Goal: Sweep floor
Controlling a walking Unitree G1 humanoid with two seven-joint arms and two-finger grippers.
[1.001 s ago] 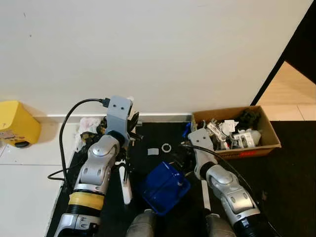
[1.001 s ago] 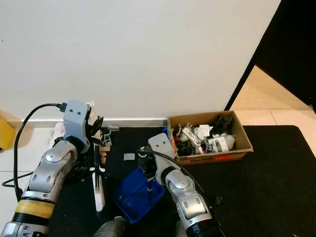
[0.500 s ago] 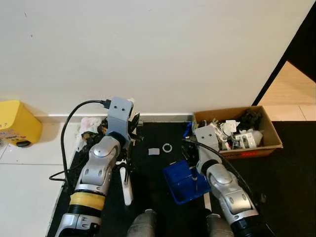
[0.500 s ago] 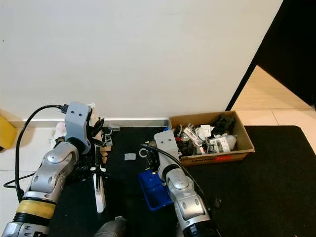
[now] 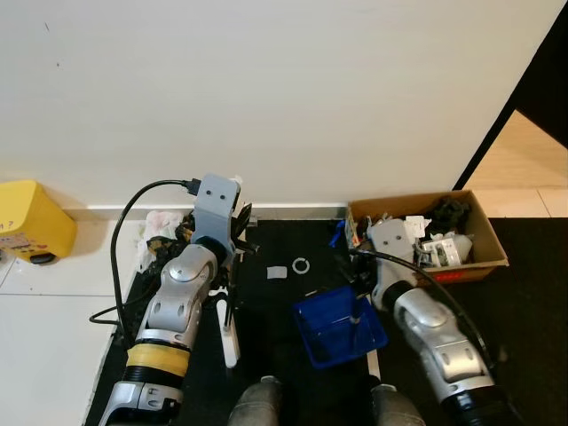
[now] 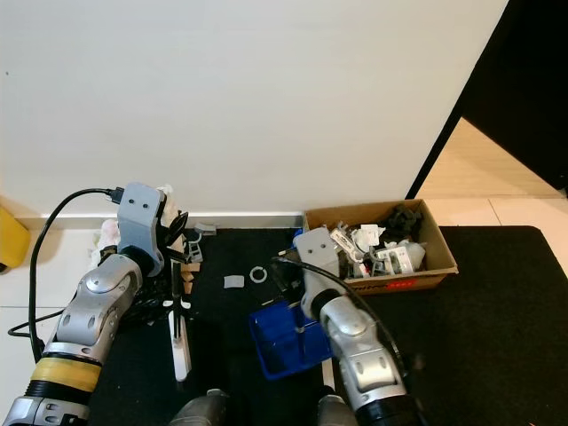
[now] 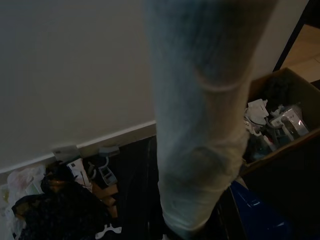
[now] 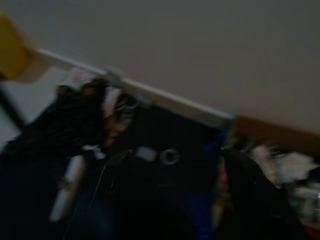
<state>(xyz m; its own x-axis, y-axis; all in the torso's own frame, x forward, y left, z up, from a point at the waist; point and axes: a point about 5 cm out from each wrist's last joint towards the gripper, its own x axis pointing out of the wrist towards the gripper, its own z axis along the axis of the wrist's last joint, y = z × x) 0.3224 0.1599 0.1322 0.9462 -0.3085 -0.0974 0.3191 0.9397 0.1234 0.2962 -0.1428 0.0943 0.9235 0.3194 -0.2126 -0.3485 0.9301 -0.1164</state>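
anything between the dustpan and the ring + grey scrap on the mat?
Just a small pale sliver. The ring and grey scrap lie on bare black mat, just ahead of the blue dustpan at the right gripper.

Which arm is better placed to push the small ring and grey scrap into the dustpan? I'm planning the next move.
Probably the left. Its claw holds the white brush beside the ring and grey scrap, while the right arm steadies the blue dustpan just below them.

Both eye views were evenly bright and sharp, the wall (image 5: 284, 89) softly lit. The left wrist view was dim, with a blurred pale handle (image 7: 200, 110) close up; the right wrist view was dark and smeared.
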